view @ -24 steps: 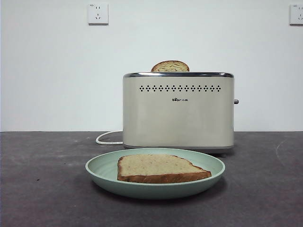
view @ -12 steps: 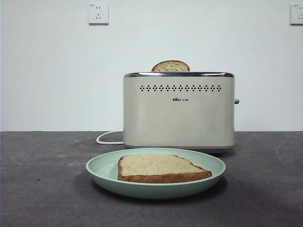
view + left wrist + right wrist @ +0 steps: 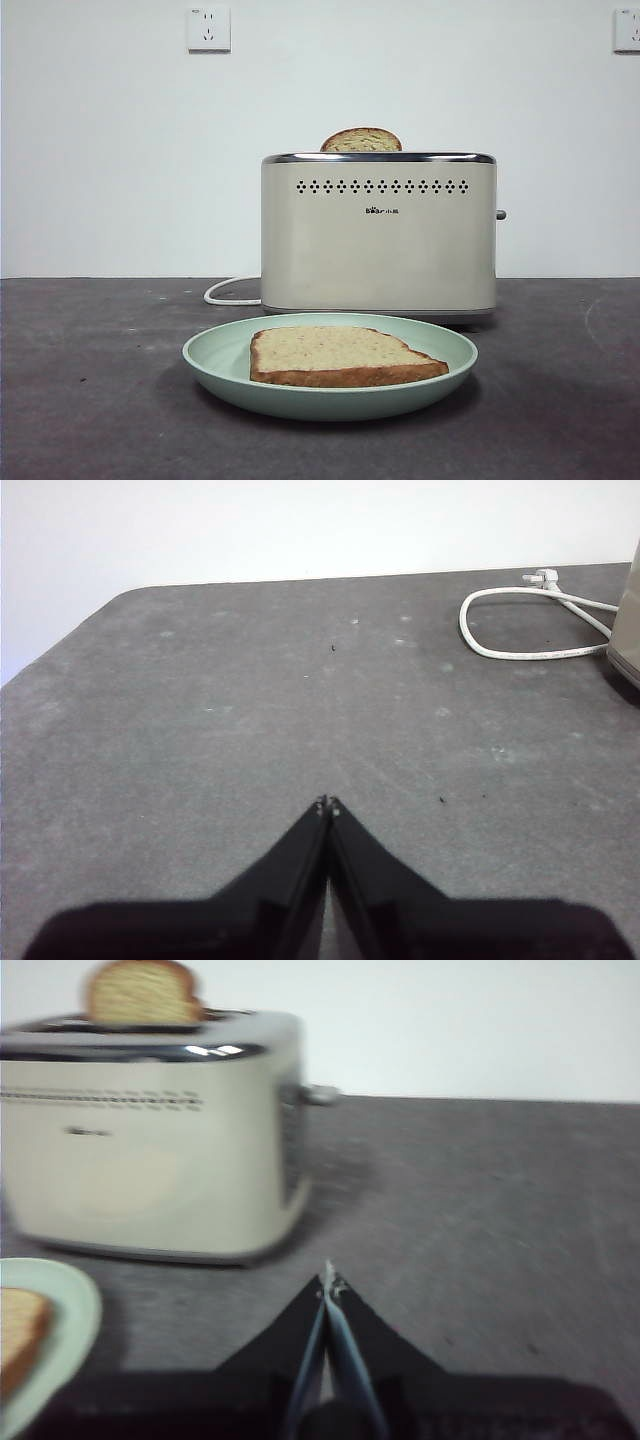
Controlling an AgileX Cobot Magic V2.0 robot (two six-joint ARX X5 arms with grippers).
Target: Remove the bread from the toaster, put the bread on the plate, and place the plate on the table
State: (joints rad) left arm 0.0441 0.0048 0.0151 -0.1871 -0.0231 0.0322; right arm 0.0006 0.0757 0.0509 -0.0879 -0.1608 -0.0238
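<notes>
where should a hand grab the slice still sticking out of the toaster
Grip the second slice by its rounded top, the only part above the toaster slot, coming straight down with one finger on each flat face. It stands upright, so a vertical pull should free it. Both the left hand and right hand are shut and away from it.

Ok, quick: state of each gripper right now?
Left gripper: closed, empty, over bare table.
Right gripper: closed, empty, near the toaster.

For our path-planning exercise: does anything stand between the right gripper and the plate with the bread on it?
Nothing visible does. The right gripper, jaws shut, hangs over bare table; the plate holding the bread lies to one side, in front of the toaster.
</notes>
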